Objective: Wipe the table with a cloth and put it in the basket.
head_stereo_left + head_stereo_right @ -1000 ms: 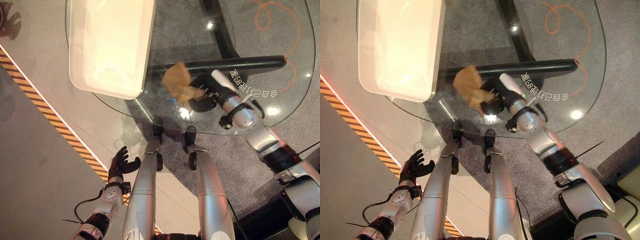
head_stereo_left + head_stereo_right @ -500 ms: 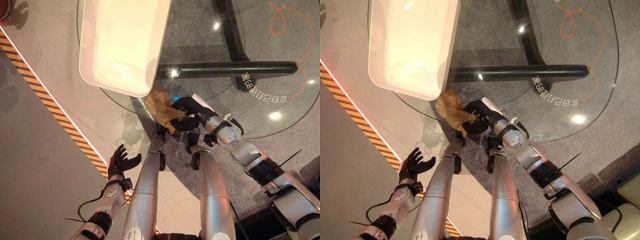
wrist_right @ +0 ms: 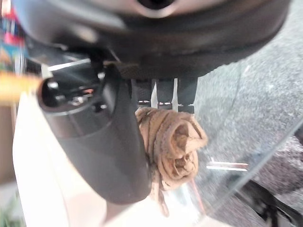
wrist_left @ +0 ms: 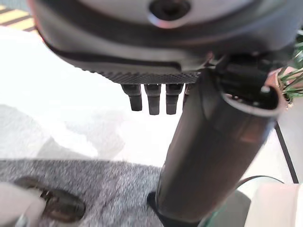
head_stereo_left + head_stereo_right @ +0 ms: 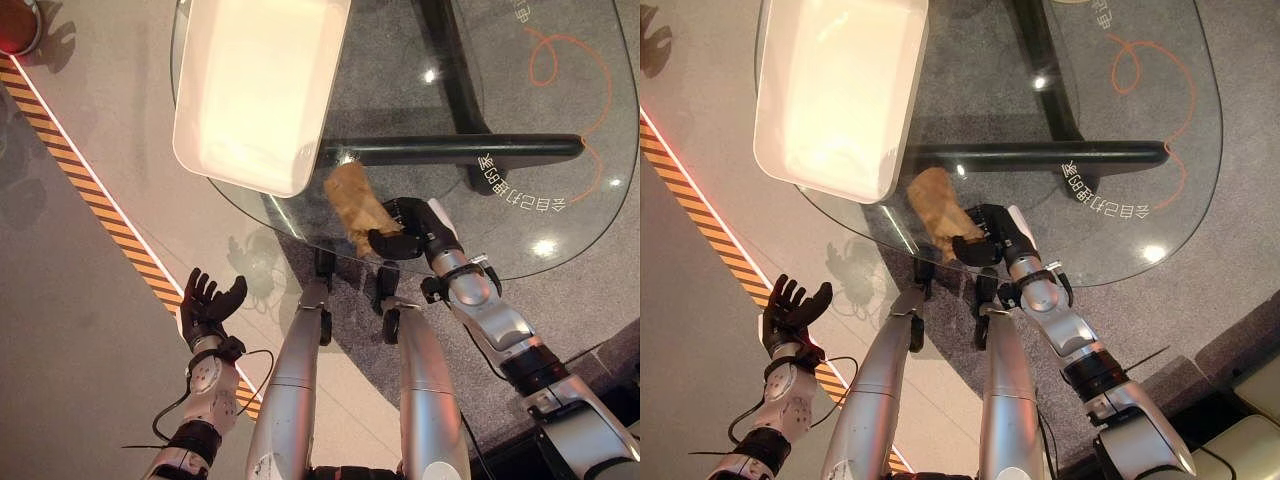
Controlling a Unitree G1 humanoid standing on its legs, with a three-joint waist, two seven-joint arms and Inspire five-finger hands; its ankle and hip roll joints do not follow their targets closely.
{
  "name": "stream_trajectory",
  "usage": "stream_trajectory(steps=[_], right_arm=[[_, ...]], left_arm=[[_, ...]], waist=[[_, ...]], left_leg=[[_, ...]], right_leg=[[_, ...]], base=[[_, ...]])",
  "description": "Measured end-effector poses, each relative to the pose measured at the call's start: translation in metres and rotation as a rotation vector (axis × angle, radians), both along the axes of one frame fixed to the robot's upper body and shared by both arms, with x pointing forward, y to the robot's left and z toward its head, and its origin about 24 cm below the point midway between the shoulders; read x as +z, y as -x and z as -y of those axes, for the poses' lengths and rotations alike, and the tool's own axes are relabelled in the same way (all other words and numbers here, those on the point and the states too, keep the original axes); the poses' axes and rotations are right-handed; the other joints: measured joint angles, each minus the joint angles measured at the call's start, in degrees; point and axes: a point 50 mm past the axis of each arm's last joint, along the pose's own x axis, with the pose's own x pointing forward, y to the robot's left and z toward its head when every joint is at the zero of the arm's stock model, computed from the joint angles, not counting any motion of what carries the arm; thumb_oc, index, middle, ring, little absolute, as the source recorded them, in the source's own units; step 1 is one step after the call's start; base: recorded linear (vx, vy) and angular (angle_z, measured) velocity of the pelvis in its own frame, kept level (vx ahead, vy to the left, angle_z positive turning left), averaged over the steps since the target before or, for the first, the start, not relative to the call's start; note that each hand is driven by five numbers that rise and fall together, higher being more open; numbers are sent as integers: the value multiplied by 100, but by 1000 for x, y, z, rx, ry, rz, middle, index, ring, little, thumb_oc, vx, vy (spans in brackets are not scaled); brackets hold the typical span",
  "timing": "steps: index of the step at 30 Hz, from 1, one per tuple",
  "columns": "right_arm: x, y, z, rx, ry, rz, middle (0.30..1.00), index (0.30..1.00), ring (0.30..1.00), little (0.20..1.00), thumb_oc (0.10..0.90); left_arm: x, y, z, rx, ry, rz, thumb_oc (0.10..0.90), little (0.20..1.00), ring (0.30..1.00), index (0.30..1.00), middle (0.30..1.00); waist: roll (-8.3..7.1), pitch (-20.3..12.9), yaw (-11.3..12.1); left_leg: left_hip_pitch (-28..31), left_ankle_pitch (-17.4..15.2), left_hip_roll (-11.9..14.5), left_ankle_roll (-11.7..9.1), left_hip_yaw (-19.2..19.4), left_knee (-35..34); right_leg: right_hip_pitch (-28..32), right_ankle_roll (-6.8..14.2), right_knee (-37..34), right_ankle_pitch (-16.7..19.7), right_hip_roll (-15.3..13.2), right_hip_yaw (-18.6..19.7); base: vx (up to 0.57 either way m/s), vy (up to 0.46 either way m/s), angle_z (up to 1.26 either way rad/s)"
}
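The right hand (image 5: 400,230) pinches a crumpled tan cloth (image 5: 356,203) on the glass worktop (image 5: 560,240) near the white rectangular basket (image 5: 250,170); soft and light, it seems best gripped by its bunched folds. The left hand (image 5: 205,305) hangs spread.

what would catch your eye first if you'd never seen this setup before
Probably the tan cloth, bunched in the right hand on the near part of the round glass table. Next comes the big white basket sitting on the table's left side, just beyond the cloth. Off to the left, away from the table, the left hand is held over the floor with its fingers spread.
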Motion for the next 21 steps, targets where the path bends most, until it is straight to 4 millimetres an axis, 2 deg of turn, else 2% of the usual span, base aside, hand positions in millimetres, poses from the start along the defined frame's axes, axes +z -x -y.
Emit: stream_trajectory(steps=[5,8,13,17,21], right_arm=[[7,15,-4,40,-138,66,300,300,300,200,100],[10,23,-9,84,-239,106,300,300,300,200,100],[18,35,-12,157,-357,168,300,300,300,200,100],[25,42,-15,224,-439,211,300,300,300,200,100],[37,52,-19,319,-525,284,300,300,300,200,100]], left_arm=[[-1,9,5,-48,24,27,800,900,900,900,900],[7,8,9,-34,67,80,800,900,900,900,900],[38,6,9,69,108,208,800,900,900,900,900],[68,11,-5,191,98,337,800,900,900,900,900],[91,17,-7,175,67,436,800,900,900,900,900]], waist=[[-34,18,-84],[-38,19,-110],[-44,19,-112],[-49,20,-88],[-49,20,-16]], left_leg=[[143,-11,8,21,6,4],[247,-26,15,38,11,1],[327,-27,21,39,15,-14],[471,-28,22,38,13,-64],[537,-28,15,39,15,-86]], right_leg=[[139,22,-26,13,7,0],[249,24,-53,4,18,7],[331,22,-51,-3,32,19],[460,-3,-58,-23,30,22],[517,-3,-62,-31,26,17]], base=[[0,0,0],[15,-36,-1],[12,-42,-1],[15,-50,0],[3,-9,0]])
